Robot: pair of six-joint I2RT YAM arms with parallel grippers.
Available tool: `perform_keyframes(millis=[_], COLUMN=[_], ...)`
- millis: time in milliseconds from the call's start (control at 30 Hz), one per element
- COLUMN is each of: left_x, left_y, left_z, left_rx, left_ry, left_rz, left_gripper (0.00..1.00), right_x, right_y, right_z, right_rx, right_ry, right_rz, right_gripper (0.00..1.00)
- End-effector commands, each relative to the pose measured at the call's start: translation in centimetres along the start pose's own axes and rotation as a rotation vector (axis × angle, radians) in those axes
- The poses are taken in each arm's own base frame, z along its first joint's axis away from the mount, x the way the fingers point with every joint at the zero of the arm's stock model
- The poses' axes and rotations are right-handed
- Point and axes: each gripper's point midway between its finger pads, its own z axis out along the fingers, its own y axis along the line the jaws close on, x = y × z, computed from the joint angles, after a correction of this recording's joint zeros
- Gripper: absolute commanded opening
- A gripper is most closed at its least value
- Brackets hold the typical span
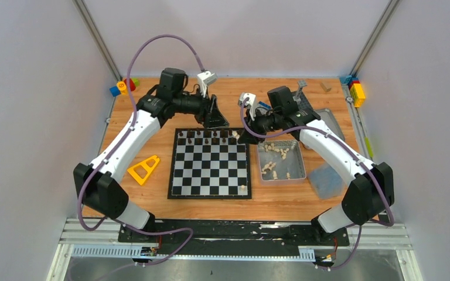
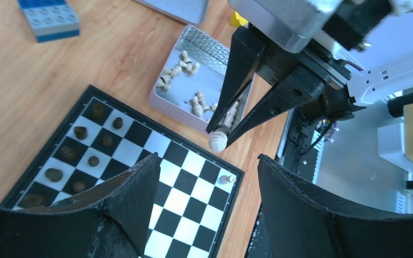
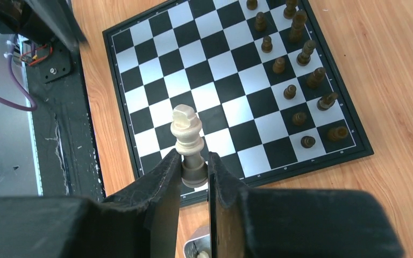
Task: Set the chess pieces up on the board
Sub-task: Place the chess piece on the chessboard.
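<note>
right jaws: pinching a pale chess piece [image 3: 187, 134] by its base, over the board [image 3: 215, 64] edge; left jaws: spread, empty; dark pieces [image 3: 306, 52]: on board

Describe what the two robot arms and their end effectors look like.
The left arm and right arm have white shells with bulky black joints and bases. A purple cable runs along each. The left end effector and right end effector each have two black wedge-shaped fingers with a rough matte texture.
</note>
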Motion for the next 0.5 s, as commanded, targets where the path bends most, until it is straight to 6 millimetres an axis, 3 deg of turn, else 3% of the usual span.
perform_keyframes(millis=[0, 167, 467], left_x=[0.4, 1.2, 1.9], left_y=[-1.0, -1.5, -1.7], left_z=[1.7, 3.5, 5.1], left_rx=[0.047, 0.075, 0.103], left_ry=[0.061, 0.106, 0.142], left_rz=[-0.078, -0.099, -0.127], left_gripper=[0.74, 0.7, 0.57], right_x=[-3.7, -4.0, -4.1], right_y=[0.5, 0.7, 0.8], right_z=[-0.1, 0.1, -0.2], right_rx=[-0.03, -0.03, -0.013], right_ry=[-0.098, -0.11, -0.115], right_rz=[-0.024, -0.016, -0.016], right_gripper=[0.1, 0.1, 0.09])
